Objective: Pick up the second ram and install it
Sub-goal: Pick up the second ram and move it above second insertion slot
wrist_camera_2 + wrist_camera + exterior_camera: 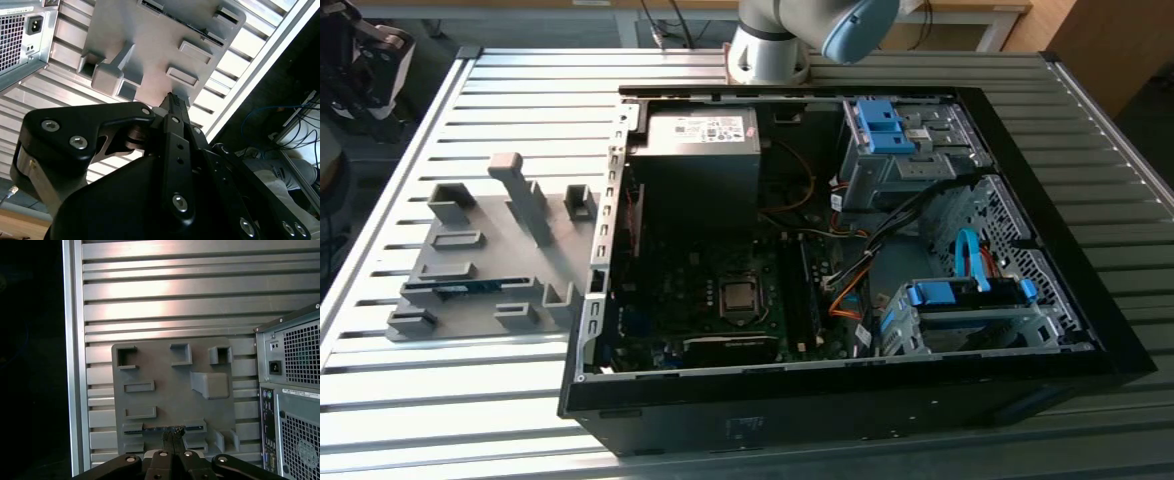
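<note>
The second ram is a thin blue-green stick lying in a slot of the grey holder plate, on the exterior view's left beside the open PC case. In the first wrist view the ram shows as a dark strip along the plate's near edge. My gripper hangs well above the plate, its tips off to the side of the ram's slot. Both wrist views show the gripper shut, fingers pressed together with nothing between them. The arm's base stands behind the case.
Upright grey blocks rise from the holder plate. Inside the case are the black motherboard slots, a processor socket, the power supply, blue drive brackets and loose cables. The slatted metal table ends near the plate.
</note>
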You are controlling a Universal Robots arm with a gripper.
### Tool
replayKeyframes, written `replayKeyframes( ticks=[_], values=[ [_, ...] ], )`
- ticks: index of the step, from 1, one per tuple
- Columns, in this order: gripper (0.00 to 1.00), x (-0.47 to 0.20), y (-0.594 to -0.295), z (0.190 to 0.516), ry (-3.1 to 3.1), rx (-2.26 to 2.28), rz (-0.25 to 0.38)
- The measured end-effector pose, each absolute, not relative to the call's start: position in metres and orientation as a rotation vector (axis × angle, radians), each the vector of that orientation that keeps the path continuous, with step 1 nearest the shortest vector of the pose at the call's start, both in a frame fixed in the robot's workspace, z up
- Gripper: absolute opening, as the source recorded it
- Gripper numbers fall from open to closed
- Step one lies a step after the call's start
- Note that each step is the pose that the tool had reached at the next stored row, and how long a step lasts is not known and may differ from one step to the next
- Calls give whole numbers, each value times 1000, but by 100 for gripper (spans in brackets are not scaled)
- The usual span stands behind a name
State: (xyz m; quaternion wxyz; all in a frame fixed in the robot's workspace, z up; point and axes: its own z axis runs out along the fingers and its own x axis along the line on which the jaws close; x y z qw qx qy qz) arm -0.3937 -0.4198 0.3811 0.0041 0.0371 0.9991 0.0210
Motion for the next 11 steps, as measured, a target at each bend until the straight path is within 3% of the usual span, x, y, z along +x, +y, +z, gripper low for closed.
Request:
replayKeyframes(
  ticks=[11],
  values=[
    [11, -394, -420, 381, 3134, 18, 66]
  ],
)
